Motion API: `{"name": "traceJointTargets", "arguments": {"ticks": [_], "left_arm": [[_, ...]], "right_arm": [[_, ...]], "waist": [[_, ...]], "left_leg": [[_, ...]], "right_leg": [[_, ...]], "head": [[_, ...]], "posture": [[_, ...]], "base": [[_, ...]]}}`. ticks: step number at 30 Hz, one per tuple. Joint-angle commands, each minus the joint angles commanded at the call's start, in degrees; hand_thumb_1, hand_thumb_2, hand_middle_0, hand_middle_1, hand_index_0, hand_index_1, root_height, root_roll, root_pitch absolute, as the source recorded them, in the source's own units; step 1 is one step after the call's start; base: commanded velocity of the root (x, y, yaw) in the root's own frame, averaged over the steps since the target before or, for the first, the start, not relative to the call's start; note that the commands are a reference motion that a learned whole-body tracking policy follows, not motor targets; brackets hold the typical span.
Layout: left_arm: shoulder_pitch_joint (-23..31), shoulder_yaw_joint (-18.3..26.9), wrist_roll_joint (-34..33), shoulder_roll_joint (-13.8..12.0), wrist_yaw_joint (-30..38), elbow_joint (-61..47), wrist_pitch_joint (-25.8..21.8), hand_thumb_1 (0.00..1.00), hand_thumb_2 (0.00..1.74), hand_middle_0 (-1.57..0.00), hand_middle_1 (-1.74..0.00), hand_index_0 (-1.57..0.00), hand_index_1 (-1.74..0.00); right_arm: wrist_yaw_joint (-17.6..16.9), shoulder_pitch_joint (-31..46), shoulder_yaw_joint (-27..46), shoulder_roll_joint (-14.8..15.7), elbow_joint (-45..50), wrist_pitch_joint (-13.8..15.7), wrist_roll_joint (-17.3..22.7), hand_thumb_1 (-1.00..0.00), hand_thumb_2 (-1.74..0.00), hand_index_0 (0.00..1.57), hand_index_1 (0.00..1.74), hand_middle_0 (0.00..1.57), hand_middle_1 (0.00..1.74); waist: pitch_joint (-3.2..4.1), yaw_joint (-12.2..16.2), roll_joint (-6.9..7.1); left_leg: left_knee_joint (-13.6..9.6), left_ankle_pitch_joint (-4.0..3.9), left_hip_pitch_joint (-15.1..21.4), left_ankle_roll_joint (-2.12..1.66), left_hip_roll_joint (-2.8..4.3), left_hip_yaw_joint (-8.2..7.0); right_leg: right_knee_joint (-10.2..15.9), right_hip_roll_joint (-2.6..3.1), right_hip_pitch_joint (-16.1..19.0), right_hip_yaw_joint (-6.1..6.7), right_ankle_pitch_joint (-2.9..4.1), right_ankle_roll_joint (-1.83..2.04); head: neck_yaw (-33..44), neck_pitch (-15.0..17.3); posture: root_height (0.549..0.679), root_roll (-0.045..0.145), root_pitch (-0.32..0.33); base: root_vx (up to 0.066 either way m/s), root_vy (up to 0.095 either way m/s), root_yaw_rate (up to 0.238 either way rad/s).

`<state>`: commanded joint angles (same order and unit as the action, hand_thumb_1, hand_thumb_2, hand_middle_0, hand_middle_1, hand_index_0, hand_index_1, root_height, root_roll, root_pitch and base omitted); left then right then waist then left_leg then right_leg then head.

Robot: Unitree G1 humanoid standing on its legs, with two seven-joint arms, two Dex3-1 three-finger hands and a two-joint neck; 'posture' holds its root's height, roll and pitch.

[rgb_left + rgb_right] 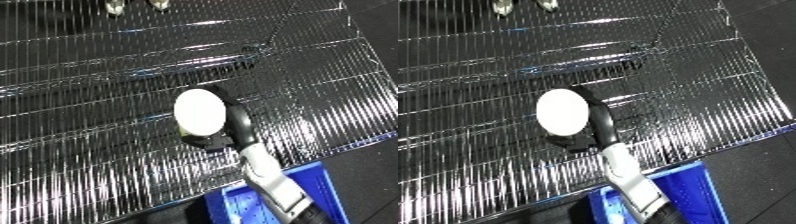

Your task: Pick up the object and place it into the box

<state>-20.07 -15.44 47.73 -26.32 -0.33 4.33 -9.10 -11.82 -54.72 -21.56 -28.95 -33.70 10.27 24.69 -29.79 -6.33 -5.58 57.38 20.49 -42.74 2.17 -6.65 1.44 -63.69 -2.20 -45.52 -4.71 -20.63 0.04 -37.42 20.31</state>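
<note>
A wide shelf of shiny metal wire mesh was seen spreading beyond and to every side of the fingers, and a blue plastic bin was seen nearer than the fingers, at the lower edge, beside the white and silver forearm. The right hand, black, was seen raised over the mesh, its fingers curled round the rim of a flat, round white disc-shaped object, so the object was judged to be grasped; it was held at the fingertips, its rim touching them, above the mesh and well apart from the bin. The left hand was not shown. The step in hand was judged to be the carrying of the object back to the bin: the disc should be kept level with the grasp unchanged, brought over the bin's open middle, lowered inside its walls, and only then released. The disc's broad face was turned up towards the camera; it appeared slightly oval, its longer axis running away from the wrist, though a true long axis could not be told.
</note>
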Motion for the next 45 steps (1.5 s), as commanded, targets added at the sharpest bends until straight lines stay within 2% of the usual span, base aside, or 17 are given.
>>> {"name": "traceJointTargets", "arguments": {"ticks": [4,10,11,13,14,15,17,21,24,30,31,32,34,36,41,42,45], "left_arm": [[0.06,0.07,-0.36,0.41,-0.27,0.3,-0.18,1.0,1.74,-1.57,-1.74,-1.57,-1.74],[0.68,0.79,-0.88,0.82,-1.08,0.34,-0.61,1.0,1.74,-1.57,-1.74,-1.57,-1.74],[0.99,1.2,-0.95,0.78,-1.22,0.32,-0.85,1.0,1.74,-1.57,-1.74,-1.57,-1.74],[1.15,1.39,-0.98,0.74,-1.25,0.32,-1.0,1.0,1.74,-1.57,-1.74,-1.57,-1.74],[1.54,1.86,-1.17,0.71,-1.27,0.37,-1.37,1.0,1.74,-1.57,-1.74,-1.57,-1.74],[1.54,1.86,-1.17,0.71,-1.27,0.37,-1.37,1.0,1.74,-1.57,-1.74,-1.57,-1.74],[2.05,2.51,-1.62,0.79,-1.21,0.44,-1.75,1.0,1.74,-1.57,-1.74,-1.57,-1.74],[2.47,3.35,-1.98,0.9,-1.41,0.65,-1.93,1.0,1.74,-1.57,-1.74,-1.57,-1.74],[3.3,4.48,-2.72,1.2,-1.92,0.98,-1.92,1.0,1.74,-1.57,-1.74,-1.57,-1.74],[3.55,4.66,-2.86,1.22,-2.01,0.98,-1.85,1.0,1.74,-1.57,-1.74,-1.57,-1.74],[3.9,5.13,-3.07,1.27,-2.1,0.92,-1.79,1.0,1.74,-1.57,-1.74,-1.57,-1.74],[4.97,6.59,-3.69,1.37,-2.41,0.64,-1.64,1.0,1.74,-1.57,-1.74,-1.57,-1.74],[6.22,8.36,-4.36,1.47,-2.81,0.2,-1.46,1.0,1.74,-1.57,-1.74,-1.57,-1.74],[6.81,9.2,-4.5,1.42,-3.06,-0.27,-1.37,1.0,1.74,-1.57,-1.74,-1.57,-1.74],[7.45,10.12,-4.51,1.23,-3.33,-0.9,-1.55,1.0,1.74,-1.57,-1.74,-1.57,-1.74],[7.6,10.33,-4.57,1.22,-3.33,-1.03,-1.96,1.0,1.74,-1.57,-1.74,-1.57,-1.74],[7.85,10.6,-4.63,1.46,-3.15,-1.22,-3.06,1.0,1.74,-1.57,-1.74,-1.57,-1.74]], "right_arm": [[-0.49,0.24,0.14,0.17,0.13,-0.51,0.06,-0.7,-1.22,1.1,1.22,1.1,1.22],[-1.28,2.45,1.77,0.0,1.87,1.39,0.17,-0.7,-1.22,1.1,1.22,1.1,1.22],[-1.83,3.87,2.71,-0.1,4.24,2.31,0.18,-0.7,-1.22,1.1,1.22,1.1,1.22],[-2.17,4.74,3.2,-0.08,5.78,2.63,0.2,-0.7,-1.22,1.1,1.22,1.1,1.22],[-2.99,6.83,4.35,0.1,9.62,3.24,-0.07,-0.7,-1.22,1.1,1.22,1.1,1.22],[-2.99,6.83,4.35,0.1,9.62,3.24,-0.07,-0.7,-1.22,1.1,1.22,1.1,1.22],[-4.16,9.68,5.86,0.56,15.03,3.53,-1.65,-0.7,-1.22,1.1,1.22,1.1,1.22],[-5.09,12.16,7.31,0.72,19.76,3.51,-3.36,-0.7,-1.22,1.1,1.22,1.1,1.22],[-5.31,15.98,9.31,0.82,24.81,3.77,-4.04,-0.7,-1.22,1.1,1.22,1.1,1.22],[-5.3,16.94,9.76,0.91,25.8,3.79,-4.09,-0.7,-1.22,1.1,1.22,1.1,1.22],[-5.41,18.48,10.54,1.04,26.98,4.23,-4.69,-0.7,-1.22,1.1,1.22,1.1,1.22],[-6.28,23.32,12.99,1.19,30.77,5.27,-6.13,-0.7,-1.22,1.1,1.22,1.1,1.22],[-7.44,29.14,15.96,1.22,35.1,6.55,-7.36,-0.7,-1.22,1.1,1.22,1.1,1.22],[-8.34,32.15,17.58,0.96,36.92,7.14,-7.22,-0.7,-1.22,1.1,1.22,1.1,1.22],[-9.7,36.3,20.2,0.51,38.86,8.01,-7.67,-0.7,-1.22,1.1,1.22,1.1,1.22],[-10.06,37.89,21.17,0.08,39.71,8.29,-7.67,-0.7,-1.22,1.1,1.22,1.1,1.22],[-9.48,40.57,22.63,-0.43,40.59,10.51,-6.28,-0.7,-1.22,1.1,1.22,1.1,1.22]], "waist": [[0.0,0.08,0.09],[0.0,0.66,0.37],[0.0,1.11,0.55],[0.0,1.37,0.65],[0.0,2.02,0.93],[0.0,2.02,0.93],[0.0,2.93,1.37],[0.01,3.85,1.84],[0.49,4.96,2.52],[0.71,5.13,2.67],[0.94,5.51,2.82],[1.7,6.72,3.23],[2.55,8.19,3.69],[2.88,8.95,3.85],[2.93,10.39,4.0],[2.79,11.12,4.0],[2.49,12.34,3.8]], "left_leg": [[-0.9,-0.25,0.63,-0.06,-0.02,0.0],[-3.52,-0.86,2.65,-0.21,0.05,0.0],[-4.74,-1.16,3.51,-0.3,0.16,-0.04],[-5.37,-1.33,3.94,-0.35,0.22,-0.07],[-6.77,-1.69,4.97,-0.45,0.41,-0.15],[-6.77,-1.69,4.97,-0.45,0.41,-0.15],[-8.33,-2.04,6.45,-0.54,0.8,-0.28],[-9.66,-2.27,7.97,-0.72,1.38,-0.52],[-11.32,-2.55,9.88,-0.94,2.2,-0.84],[-11.65,-2.61,10.26,-0.97,2.35,-0.89],[-11.93,-2.57,10.7,-1.01,2.54,-1.01],[-12.62,-2.42,11.88,-1.06,3.14,-1.51],[-13.41,-2.23,13.26,-1.1,3.81,-2.11],[-13.8,-2.12,13.88,-1.08,4.08,-2.46],[-14.9,-2.2,15.0,-1.08,4.5,-3.07],[-15.59,-2.44,15.44,-1.11,4.72,-3.43],[-16.69,-2.91,16.09,-1.22,4.99,-4.0]], "right_leg": [[0.67,0.1,0.51,0.11,0.24,0.02],[2.64,0.32,2.17,0.48,0.86,0.19],[3.45,0.53,2.86,0.69,1.09,0.34],[3.89,0.65,3.21,0.8,1.22,0.42],[4.96,0.94,4.08,1.08,1.54,0.61],[4.96,0.94,4.08,1.08,1.54,0.61],[6.39,1.3,5.42,1.5,1.97,0.84],[7.75,1.47,6.88,1.84,2.32,1.05],[9.61,1.6,8.78,2.22,2.79,1.22],[9.99,1.64,9.15,2.3,2.9,1.25],[10.44,1.69,9.6,2.46,3.01,1.32],[11.72,1.85,10.82,2.96,3.3,1.5],[13.17,2.11,12.2,3.61,3.64,1.68],[13.85,2.34,12.8,4.02,3.79,1.74],[15.19,2.85,13.7,4.77,4.24,1.96],[15.75,3.18,13.89,5.13,4.53,2.05],[16.51,3.61,14.04,5.72,4.91,2.17]], "head": [[-0.26,-0.02],[-0.03,-0.17],[0.69,0.17],[1.01,0.22],[1.62,0.45],[1.62,0.45],[1.93,0.52],[1.74,1.24],[1.58,2.22],[1.58,2.22],[0.98,2.33],[-0.6,1.72],[-1.63,1.32],[-3.23,0.81],[-6.51,-0.19],[-7.44,-0.52],[-9.57,-1.19]], "posture": [[0.583,0.06,0.081],[0.59,0.061,0.079],[0.593,0.06,0.078],[0.594,0.059,0.077],[0.597,0.058,0.075],[0.597,0.058,0.075],[0.602,0.057,0.07],[0.606,0.056,0.063],[0.612,0.056,0.055],[0.613,0.056,0.054],[0.614,0.056,0.053],[0.619,0.057,0.053],[0.624,0.058,0.052],[0.626,0.059,0.053],[0.63,0.06,0.056],[0.631,0.061,0.059],[0.633,0.064,0.063]], "base": [[-0.033,0.006,-0.007],[-0.042,0.002,-0.029],[-0.048,0.005,-0.079],[-0.049,0.005,-0.087],[-0.067,0.0,-0.139],[-0.067,0.0,-0.139],[-0.066,-0.009,-0.144],[-0.059,-0.009,-0.137],[-0.039,-0.009,-0.123],[-0.004,-0.002,-0.018],[-0.031,-0.013,-0.213],[-0.059,-0.011,-0.391],[-0.07,-0.009,-0.447],[-0.051,-0.002,-0.329],[-0.042,0.012,-0.204],[-0.052,0.032,-0.2],[-0.055,0.056,-0.227]]}}
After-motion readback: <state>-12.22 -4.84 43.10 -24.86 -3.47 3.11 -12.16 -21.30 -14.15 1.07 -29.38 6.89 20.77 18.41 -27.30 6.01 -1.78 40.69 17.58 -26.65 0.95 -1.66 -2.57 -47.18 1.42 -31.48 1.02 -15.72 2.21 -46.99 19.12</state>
